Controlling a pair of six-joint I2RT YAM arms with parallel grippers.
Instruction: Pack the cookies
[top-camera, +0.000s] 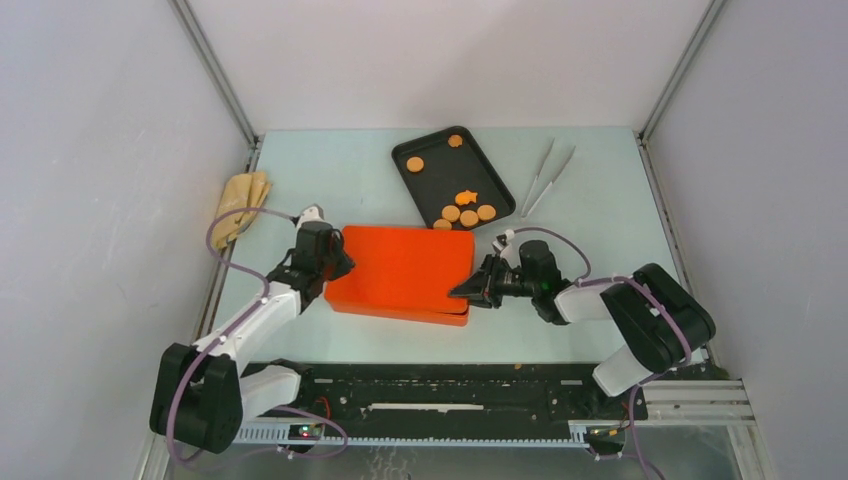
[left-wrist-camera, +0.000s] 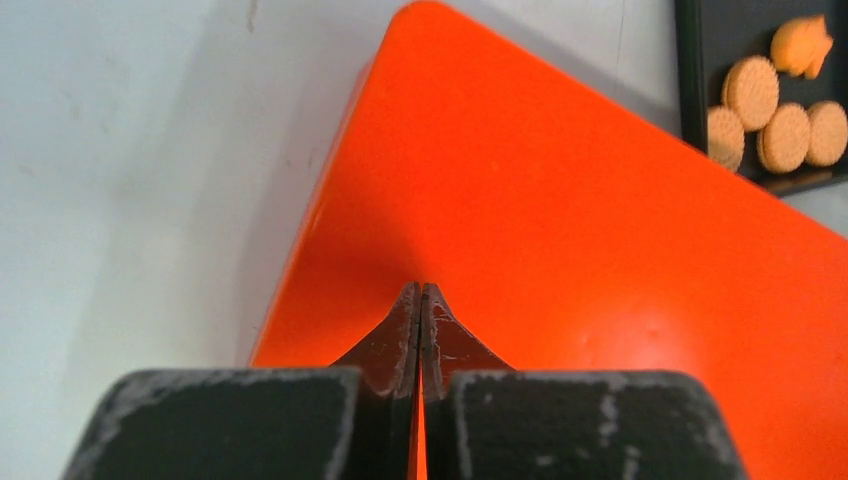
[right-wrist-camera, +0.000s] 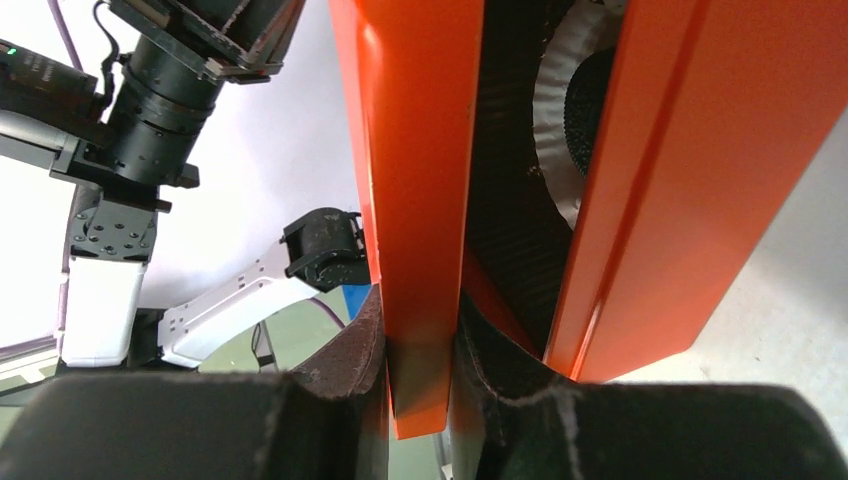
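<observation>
Pinching orange lid (top-camera: 400, 265) by its rt edge: rt claw (top-camera: 470, 291) clenched on it. Lid's long axis runs L-R to left claw (top-camera: 335, 262), clenched empty at lid's far end. Just beyond lid, cookies (top-camera: 465, 213) on black tray (top-camera: 425, 185), nearer rt arm.

The pale table (top-camera: 350, 170) carries an orange box (top-camera: 400, 270), black tray (top-camera: 440, 176), tweezers (top-camera: 536, 175) and yellowish cloth (top-camera: 240, 205).
</observation>
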